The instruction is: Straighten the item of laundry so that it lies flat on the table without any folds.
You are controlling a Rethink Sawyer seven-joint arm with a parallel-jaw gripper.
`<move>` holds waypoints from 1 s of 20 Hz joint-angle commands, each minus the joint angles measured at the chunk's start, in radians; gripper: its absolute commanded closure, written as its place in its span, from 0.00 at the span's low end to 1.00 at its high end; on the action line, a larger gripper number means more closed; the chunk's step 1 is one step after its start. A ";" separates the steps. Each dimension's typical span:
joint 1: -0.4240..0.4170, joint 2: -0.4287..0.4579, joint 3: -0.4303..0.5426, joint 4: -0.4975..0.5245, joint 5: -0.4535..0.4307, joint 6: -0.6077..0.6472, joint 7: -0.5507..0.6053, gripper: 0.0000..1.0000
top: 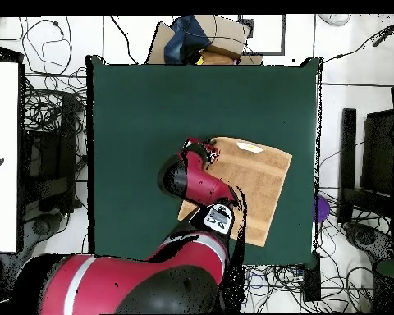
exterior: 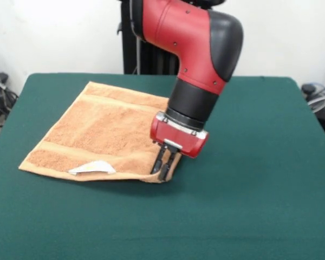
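Note:
The tan towel (exterior: 105, 132) lies mostly spread on the dark green table (exterior: 249, 179), left of centre in the front view. Its near edge is slightly rumpled, with a white label (exterior: 92, 168) on it. My gripper (exterior: 163, 165) points down at the towel's near right corner, its fingers close together and pinching the cloth, which curls up a little there. In the overhead view the towel (top: 258, 184) lies at the table's (top: 151, 107) right side. The arm covers its left edge, and the gripper (top: 205, 150) sits at its upper left corner.
The black pedestal (exterior: 146, 54) stands behind the table's far edge. Cables (exterior: 0, 95) and dark gear lie off both table sides. In the overhead view a cardboard box (top: 204, 37) sits beyond the top edge and a white surface (top: 3, 156) stands at the left.

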 commanded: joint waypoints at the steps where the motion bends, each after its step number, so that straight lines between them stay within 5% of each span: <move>1: 0.022 -0.056 0.108 0.068 0.027 0.076 0.240 1.00; 19: 0.095 0.032 0.034 0.004 0.088 0.092 0.180 1.00; 20: 0.102 0.035 0.028 0.001 0.092 0.098 0.177 0.00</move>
